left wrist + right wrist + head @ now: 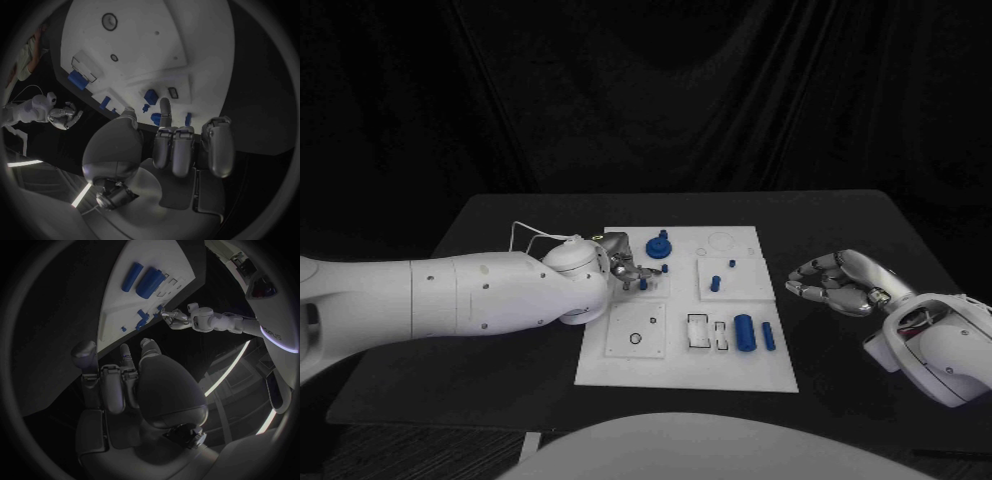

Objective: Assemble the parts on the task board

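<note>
I am seeing the left hand (629,268) hovering over the task board's (625,365) left-centre area, just beside a small blue part (659,245); I cannot tell whether its fingers are pinching anything. The right hand (837,283) is sitting off the board's right edge, fingers curled in, holding nothing. Two blue cylinders (753,333) are lying on the board's near-right section.

A black table (516,215) spans the middle of the head view, its far edge running from about ten o'clock to two o'clock and its near corners falling toward seven and five o'clock. Behind it, from nine through twelve to three o'clock, hangs a dark curtain (646,90) in loose vertical folds.
</note>
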